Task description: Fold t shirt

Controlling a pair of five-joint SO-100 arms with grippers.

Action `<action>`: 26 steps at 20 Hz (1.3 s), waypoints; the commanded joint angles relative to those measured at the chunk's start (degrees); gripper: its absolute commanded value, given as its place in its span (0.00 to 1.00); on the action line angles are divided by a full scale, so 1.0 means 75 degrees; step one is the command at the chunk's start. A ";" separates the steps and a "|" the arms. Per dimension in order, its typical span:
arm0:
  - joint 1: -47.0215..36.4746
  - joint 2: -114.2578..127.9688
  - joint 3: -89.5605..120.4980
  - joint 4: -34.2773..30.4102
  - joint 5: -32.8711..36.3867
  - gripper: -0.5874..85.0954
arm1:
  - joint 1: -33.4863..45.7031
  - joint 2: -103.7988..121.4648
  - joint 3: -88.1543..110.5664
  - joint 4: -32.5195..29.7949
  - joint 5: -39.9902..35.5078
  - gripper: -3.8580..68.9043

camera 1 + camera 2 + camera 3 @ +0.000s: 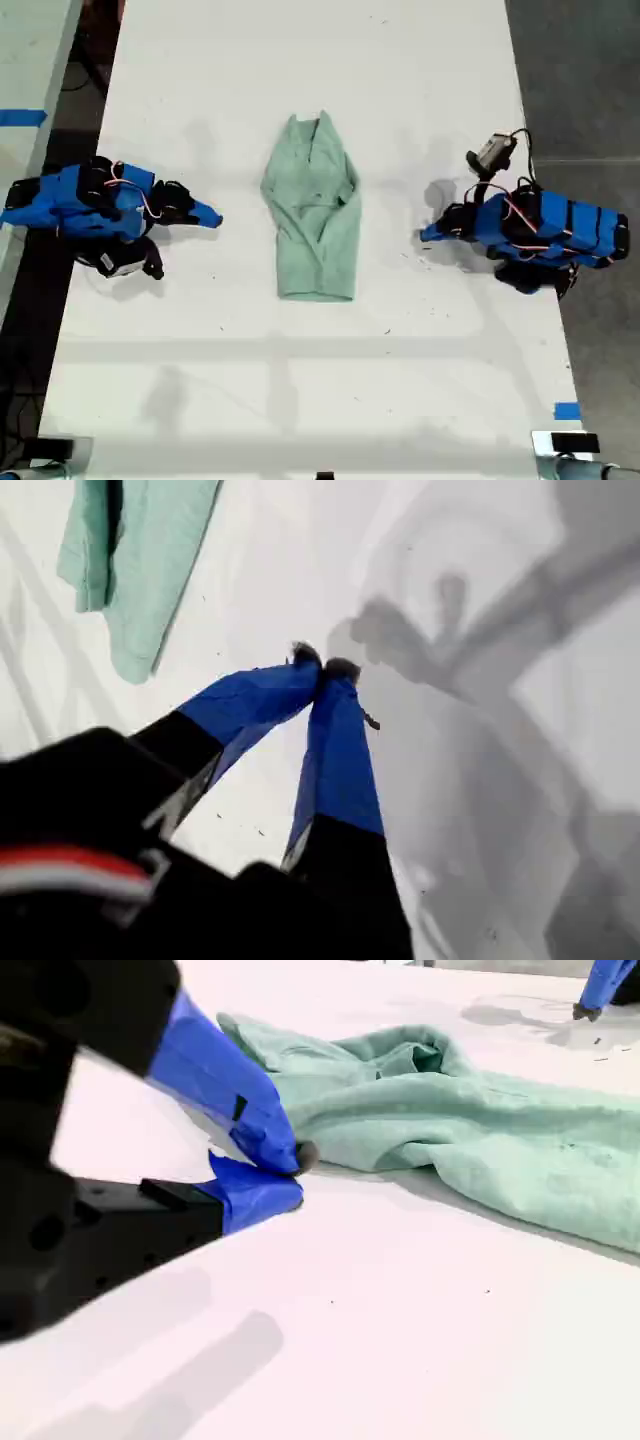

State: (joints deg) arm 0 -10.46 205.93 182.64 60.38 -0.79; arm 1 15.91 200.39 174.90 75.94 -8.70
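On the exterior view's left, my second gripper (212, 218) is resting low on the white table (300, 380), pointing at the t shirt (315, 215). Its claw is pinched closed and is holding nothing. In the second wrist view its tips (295, 1175) are sitting just beside the cloth, maybe so it can grab the near edge. The t shirt is lying in the middle of the table, between the two arms and not touching either one. It is making a long, narrow, wrinkly shape, with the neck hole toward the top of the exterior view, so I am guessing its sides are already folded in and the long fold is not yet done. On the exterior view's right, my first gripper (428, 235) is also pointing at the shirt, a bit away from it. Its claw (322, 668) is closed too, with nothing in it. The table is looking smooth and bright, with soft shadows lying on it. Bits of blue tape (567, 410) are sticking near its edges, and a grey floor (580, 80) is showing beside it.
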 commanded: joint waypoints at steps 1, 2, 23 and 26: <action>-0.0211 0.0059 0.0035 -0.0012 -0.0211 0.01 | -0.0187 0.0105 0.0199 0.0328 0.0598 0.05; -0.0211 0.0059 0.0047 0.0000 -0.0211 0.01 | -0.0187 0.0105 0.0199 0.0328 0.0598 0.05; 0.2438 -1.4789 -1.1555 -0.0316 -0.0492 0.03 | -0.2953 -1.4719 -1.2820 0.0293 0.0363 0.26; 0.2320 -1.6746 -1.3383 0.0258 -0.0199 0.28 | -0.3047 -1.5762 -1.3828 0.0352 0.0211 0.32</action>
State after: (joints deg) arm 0 7.38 86.57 92.72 59.85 -3.96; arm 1 -6.06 84.02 77.78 77.43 -5.89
